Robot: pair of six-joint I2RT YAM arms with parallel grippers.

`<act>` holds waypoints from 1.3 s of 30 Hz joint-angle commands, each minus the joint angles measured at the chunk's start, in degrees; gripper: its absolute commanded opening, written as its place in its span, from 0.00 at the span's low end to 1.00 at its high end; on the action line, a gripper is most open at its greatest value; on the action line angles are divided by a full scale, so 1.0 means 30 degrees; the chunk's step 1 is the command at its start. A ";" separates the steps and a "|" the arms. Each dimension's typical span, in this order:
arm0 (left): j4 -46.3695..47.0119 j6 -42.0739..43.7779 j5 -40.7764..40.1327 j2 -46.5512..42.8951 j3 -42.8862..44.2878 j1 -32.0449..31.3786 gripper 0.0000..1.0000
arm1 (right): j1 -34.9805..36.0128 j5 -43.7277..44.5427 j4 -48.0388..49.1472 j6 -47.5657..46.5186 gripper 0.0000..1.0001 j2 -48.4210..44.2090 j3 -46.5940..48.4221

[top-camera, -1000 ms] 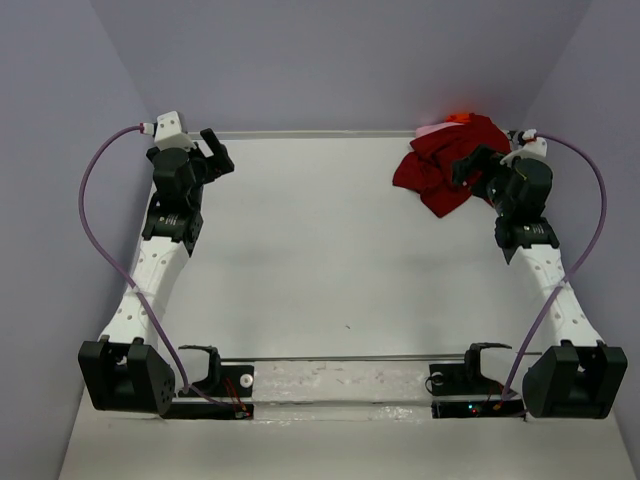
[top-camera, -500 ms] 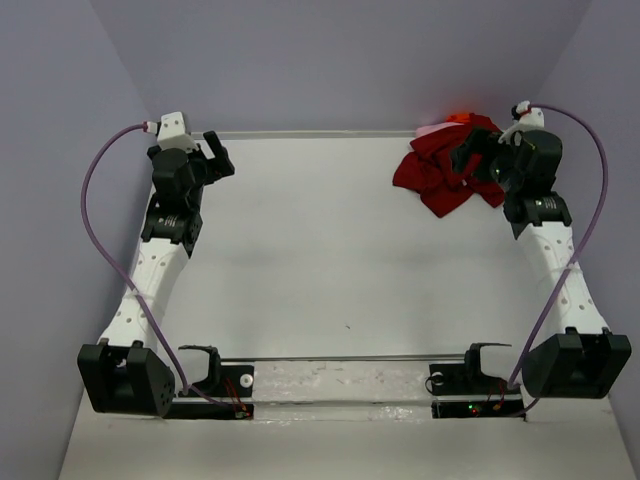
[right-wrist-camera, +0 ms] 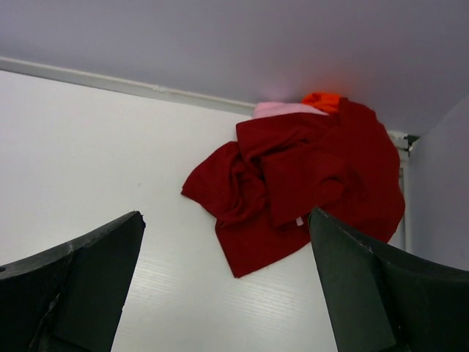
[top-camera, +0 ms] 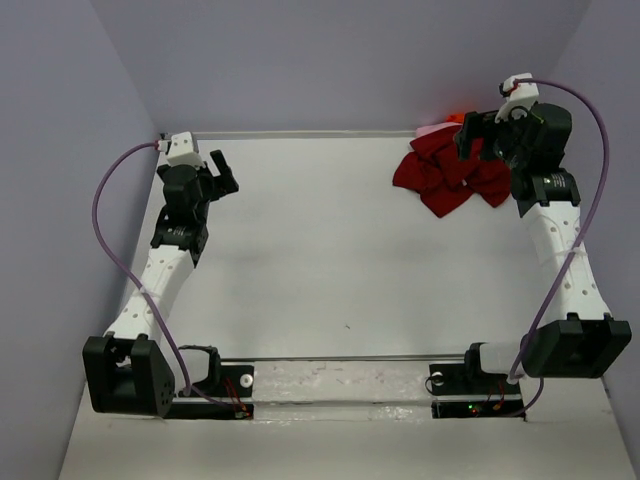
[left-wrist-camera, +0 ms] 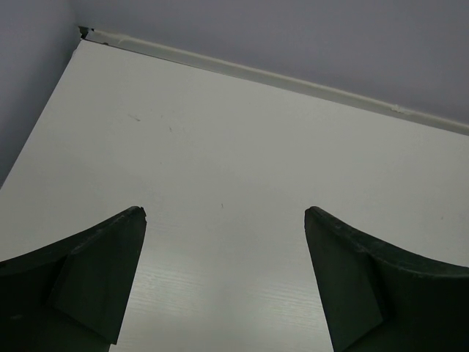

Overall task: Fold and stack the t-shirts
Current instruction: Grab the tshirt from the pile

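Dark red t-shirt [top-camera: 440, 178] crumpled in the table's [top-camera: 320, 270] far right corner, heap longest left to right, one flap pointing toward the near edge, pink t-shirt [right-wrist-camera: 282, 109] and orange t-shirt [right-wrist-camera: 322, 98] peeking behind, right gripper [top-camera: 470, 133] spread wide near it, empty, left gripper [top-camera: 222, 172] spread wide, far left.

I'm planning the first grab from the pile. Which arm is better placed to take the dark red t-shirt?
Right. The right gripper, open, hovers by the dark red t-shirt crumpled in the far right corner, which its wrist camera sees. The left gripper, also open, is far across the table.
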 commanded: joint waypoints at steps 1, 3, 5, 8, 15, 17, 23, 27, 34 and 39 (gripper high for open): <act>0.1041 0.0175 -0.0513 -0.0054 0.0117 -0.0013 0.99 | -0.0008 0.0434 0.1720 0.1697 1.00 -0.0301 -0.1096; 0.1157 0.0175 -0.0485 -0.0230 -0.0029 -0.0013 0.99 | -0.0008 0.0521 0.2398 0.2171 1.00 -0.0827 -0.1801; 0.1216 0.0234 -0.0513 -0.0202 0.0086 -0.0013 0.99 | -0.0008 0.1219 0.3129 0.3278 1.00 -0.1266 -0.2268; 0.0983 0.0322 -0.0426 -0.0172 0.0526 -0.0013 0.99 | -0.0008 0.1897 0.3338 0.4481 1.00 -0.1677 -0.2475; 0.1480 0.0644 0.0188 -0.0524 0.0819 -0.0012 0.99 | -0.0008 0.1517 0.2695 0.5394 1.00 -0.2263 -0.2008; 0.1393 0.0674 0.0365 -0.0494 0.0907 -0.0013 0.99 | -0.0008 0.1693 0.2723 0.6126 1.00 -0.2644 -0.1948; 0.0747 0.0498 0.0190 -0.0435 0.1319 -0.0013 0.99 | -0.0008 0.5085 0.2198 0.7154 1.00 -0.2704 -0.1482; 0.0573 0.0702 0.0189 -0.0641 0.1259 -0.0013 0.99 | -0.0008 0.5297 0.2079 0.6948 1.00 -0.2851 -0.1334; 0.0162 0.0352 0.0102 -0.0495 0.1289 -0.0013 0.99 | -0.0008 0.4360 0.2196 0.7388 1.00 -0.2820 -0.1508; -0.0072 0.0878 0.0249 -0.0670 0.1406 -0.0013 0.99 | -0.0008 0.4360 0.2430 0.7151 1.00 -0.3318 -0.2240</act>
